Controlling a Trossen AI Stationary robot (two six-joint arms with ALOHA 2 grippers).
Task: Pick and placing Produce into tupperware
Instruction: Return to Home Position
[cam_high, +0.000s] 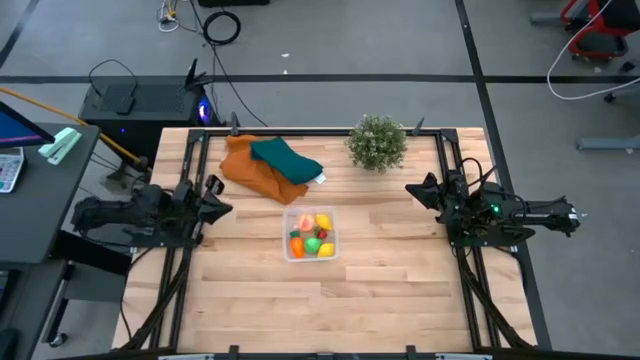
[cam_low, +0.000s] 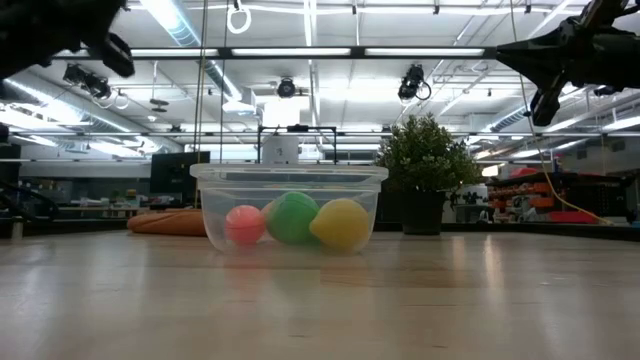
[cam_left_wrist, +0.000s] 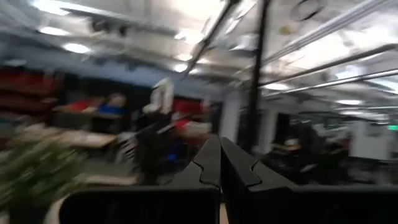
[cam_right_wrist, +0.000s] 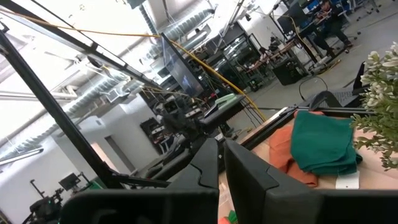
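— Closest to us is the bare table (cam_low: 320, 300), plain boards running up to the tupperware (cam_low: 290, 175). How are the arms standing?

— Both are folded and held high. The left gripper (cam_high: 222, 207) hangs over the table's side to the tub's left. The right gripper (cam_high: 413, 190) hangs over the side to its right. Each points inward and is well apart from the tub. Both have their fingers pressed together on nothing.

— And the produce (cam_high: 312, 236)?

— Inside the tub. Through its near wall I count three: a pinkish-red piece (cam_low: 244, 224), a green piece (cam_low: 293, 217) and a yellow piece (cam_low: 340, 223). From above there's orange in there too, packed tight, so I can't give an exact total.

— Anything else?

— One potted plant (cam_high: 378, 143) beyond the tub to the right, at the far edge. Two cloths sit behind the tub to the left, a teal cloth (cam_high: 285, 158) on an orange cloth (cam_high: 250, 172), near the tub's back corner but apart from it. The tub's other sides are bare wood out to the table's edges.
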